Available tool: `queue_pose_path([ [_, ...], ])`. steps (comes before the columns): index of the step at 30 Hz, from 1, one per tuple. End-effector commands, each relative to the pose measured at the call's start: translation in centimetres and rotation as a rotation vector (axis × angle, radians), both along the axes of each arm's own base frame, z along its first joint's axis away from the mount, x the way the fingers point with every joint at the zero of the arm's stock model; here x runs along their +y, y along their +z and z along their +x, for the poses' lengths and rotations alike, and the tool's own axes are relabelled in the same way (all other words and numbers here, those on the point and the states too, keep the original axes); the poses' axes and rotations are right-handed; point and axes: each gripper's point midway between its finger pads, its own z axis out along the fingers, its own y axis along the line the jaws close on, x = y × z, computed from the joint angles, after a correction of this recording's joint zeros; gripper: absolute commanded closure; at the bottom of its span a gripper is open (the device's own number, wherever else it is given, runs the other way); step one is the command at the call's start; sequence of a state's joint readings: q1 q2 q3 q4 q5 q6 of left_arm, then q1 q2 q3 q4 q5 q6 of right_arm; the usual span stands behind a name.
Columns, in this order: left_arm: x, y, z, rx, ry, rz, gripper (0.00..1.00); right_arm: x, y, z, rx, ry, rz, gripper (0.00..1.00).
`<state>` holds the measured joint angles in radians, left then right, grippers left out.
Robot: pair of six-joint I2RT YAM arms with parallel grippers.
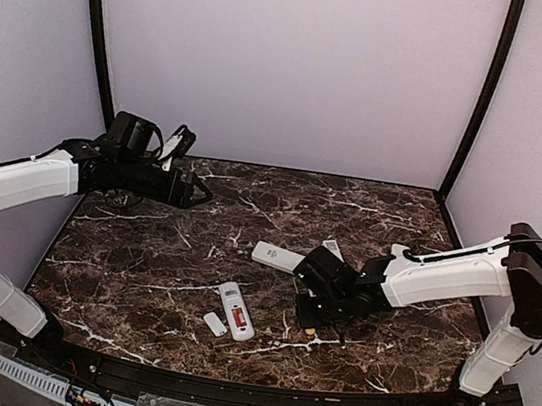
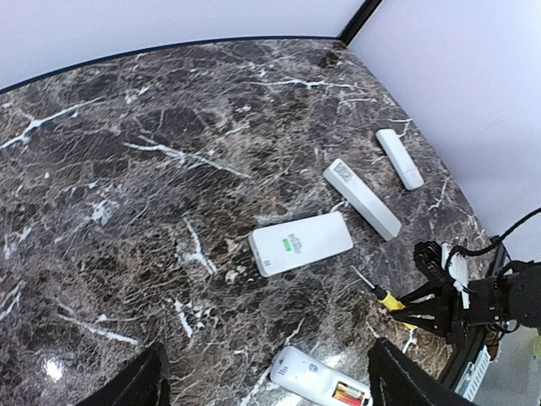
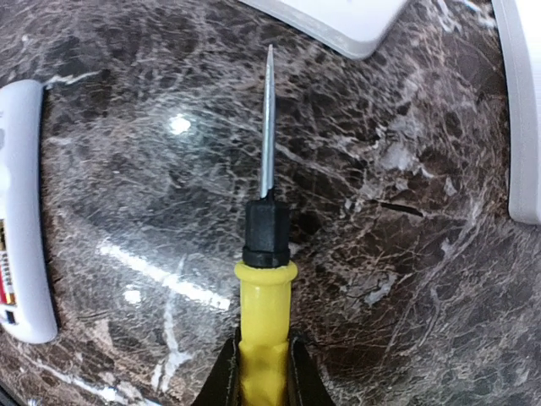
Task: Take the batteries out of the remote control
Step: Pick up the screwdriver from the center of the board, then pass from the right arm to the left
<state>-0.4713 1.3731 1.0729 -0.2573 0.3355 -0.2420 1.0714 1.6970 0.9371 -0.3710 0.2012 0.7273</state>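
The marble table [image 1: 141, 266] carries several white remotes. The left claw [image 1: 195, 192] hangs with its fingers wide apart and empty, well away at the far side. The right claw [image 3: 264, 376] is clamped on the yellow handle of the screwdriver [image 3: 265, 313], whose blade points ahead of it over bare stone. To that claw's left lies the opened remote [image 1: 236, 311], with its small cover [image 1: 215, 323] just beyond. The batteries [image 1: 238, 315] sit in the remote's bay. They look like light, hard, smooth cylinders, likely to roll. They are probably best levered up at one end, then pinched across the middle. Their red-and-dark print is too small to read.
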Motion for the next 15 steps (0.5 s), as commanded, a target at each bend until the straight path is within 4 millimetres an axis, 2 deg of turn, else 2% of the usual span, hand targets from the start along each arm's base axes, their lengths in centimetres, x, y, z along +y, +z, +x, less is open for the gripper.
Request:
queue_pose_path([
  [1, -2.5, 3.4, -2.6, -0.074, -0.188, -0.152, 0.20, 2.1, 5.4, 1.6, -0.068, 0.087, 0.179, 1.00],
  [4, -4.0, 4.3, -4.3, -0.080, -0.299, -0.214, 0.20, 3.3, 9.2, 1.6, -0.054, 0.187, 0.390, 1.00],
  [7, -6.0, 4.2, -6.5, -0.049, -0.419, -0.240, 0.20, 3.9, 13.2, 1.4, -0.060, 0.279, 0.545, 1.00],
  [11, -7.9, 4.2, -8.6, -0.004, -0.540, -0.280, 0.20, 5.5, 17.9, -0.4, -0.002, 0.444, 0.720, 1.00],
  [15, -8.8, 5.0, -9.9, 0.052, -0.615, -0.364, 0.20, 6.8, 20.3, -2.1, 0.066, 0.567, 0.812, 1.00],
])
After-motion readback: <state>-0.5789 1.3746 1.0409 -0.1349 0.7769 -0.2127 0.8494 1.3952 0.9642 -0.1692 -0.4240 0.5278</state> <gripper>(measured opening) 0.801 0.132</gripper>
